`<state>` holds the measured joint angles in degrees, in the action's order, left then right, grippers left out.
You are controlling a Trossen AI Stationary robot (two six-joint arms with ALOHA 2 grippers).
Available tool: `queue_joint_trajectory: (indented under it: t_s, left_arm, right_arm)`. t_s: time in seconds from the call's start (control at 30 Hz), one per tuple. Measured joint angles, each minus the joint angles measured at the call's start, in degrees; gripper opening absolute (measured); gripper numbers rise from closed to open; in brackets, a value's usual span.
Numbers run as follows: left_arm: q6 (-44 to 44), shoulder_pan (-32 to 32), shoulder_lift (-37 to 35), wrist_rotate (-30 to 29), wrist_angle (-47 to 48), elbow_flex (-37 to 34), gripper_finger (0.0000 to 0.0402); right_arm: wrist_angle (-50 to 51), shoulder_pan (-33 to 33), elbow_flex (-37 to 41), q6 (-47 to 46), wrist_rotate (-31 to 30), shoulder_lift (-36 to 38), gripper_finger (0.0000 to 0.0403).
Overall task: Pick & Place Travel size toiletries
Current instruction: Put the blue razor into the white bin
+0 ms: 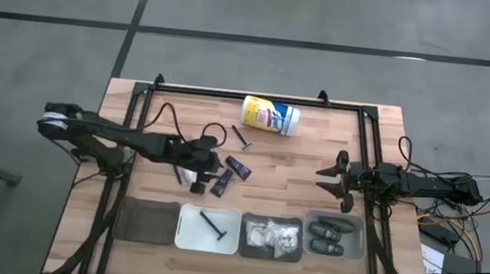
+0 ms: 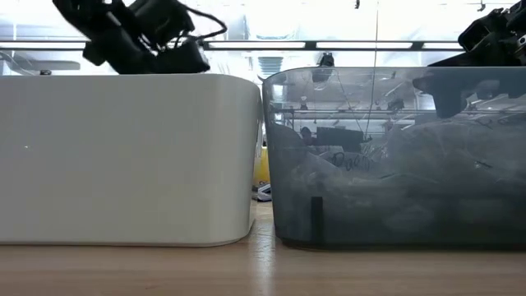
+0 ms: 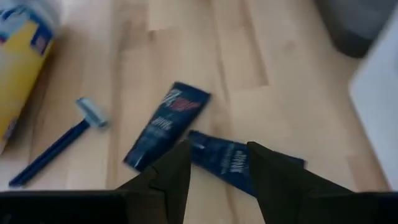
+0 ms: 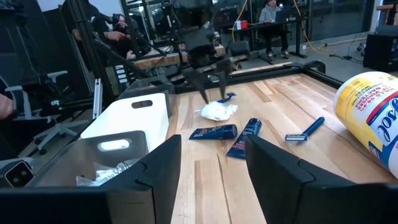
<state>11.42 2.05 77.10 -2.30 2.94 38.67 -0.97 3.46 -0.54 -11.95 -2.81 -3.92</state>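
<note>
My left gripper (image 1: 209, 172) is open just above the table's middle, over a white crinkly packet (image 4: 217, 111); it also shows in the right wrist view (image 4: 212, 90). Two small dark tubes (image 3: 165, 124) (image 3: 236, 163) lie flat just beyond its fingers, the nearer one showing between them (image 3: 219, 149). A blue razor (image 3: 62, 140) lies flat farther off. My right gripper (image 1: 331, 183) is open and empty, above the table by the far edge of the pod bin (image 1: 335, 236). Along the near edge, bins hold a dark razor (image 1: 214, 226), white packets (image 1: 273, 238) and dark oval pods (image 1: 330, 229).
A yellow-and-white canister (image 1: 270, 115) lies on its side near the far edge. Four bins stand in a row at the near edge: a dark one (image 1: 147, 221), a white one (image 1: 188, 231), the packet bin (image 1: 247, 238) and the pod bin. A black frame (image 1: 231, 95) rims the table.
</note>
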Motion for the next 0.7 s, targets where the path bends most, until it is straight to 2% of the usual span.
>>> queue_joint_trajectory:
  t_s: [0.27,0.7]
  left_arm:
    - [-5.0,6.0,0.0,-0.3,-13.5,-4.7,0.0161]
    - [6.6,11.2,0.2,0.4,-11.8,-1.0,0.0161]
  right_arm:
    - [0.0,0.0,0.0,0.0,0.0,0.0,0.0190]
    - [0.0,0.0,0.0,0.0,0.0,0.0,0.0194]
